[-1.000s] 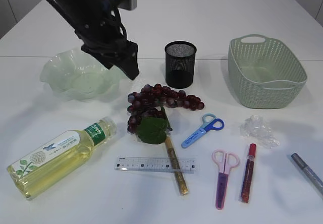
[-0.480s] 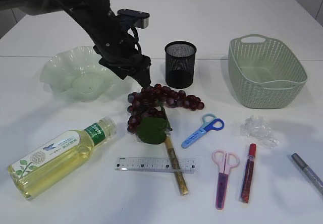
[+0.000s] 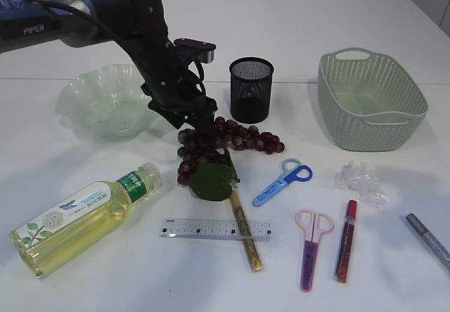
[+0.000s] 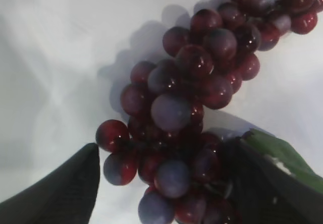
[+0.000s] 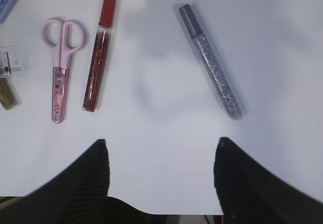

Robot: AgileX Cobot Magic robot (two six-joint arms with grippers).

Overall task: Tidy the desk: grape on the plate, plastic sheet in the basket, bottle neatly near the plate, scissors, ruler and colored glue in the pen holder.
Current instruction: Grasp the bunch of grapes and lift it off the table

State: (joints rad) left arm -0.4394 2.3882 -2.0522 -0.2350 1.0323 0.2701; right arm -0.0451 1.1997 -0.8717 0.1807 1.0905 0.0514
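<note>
Grapes (image 3: 211,142) lie in a dark red bunch on the white worktop (image 3: 84,277), just in front of the black mesh pen holder (image 3: 251,89) and right of the pale green plate (image 3: 105,101), with a green leaf (image 3: 213,180) at the near end. My left claw (image 4: 166,183) is spread wide, one finger on each side of the bunch, the berries filling the gap. Beyond the leaf a gold glue stick (image 3: 246,231) crosses the clear ruler (image 3: 214,229), and the bottle (image 3: 84,217) lies on its side near the front left. My right claw (image 5: 161,171) is spread and holds nothing, hovering over bare worktop near the pink scissors (image 5: 61,67), red glue stick (image 5: 99,52) and silver glue stick (image 5: 211,62). Blue scissors (image 3: 283,181), crumpled plastic sheet (image 3: 360,182) and green basket (image 3: 370,101) sit further right.
</note>
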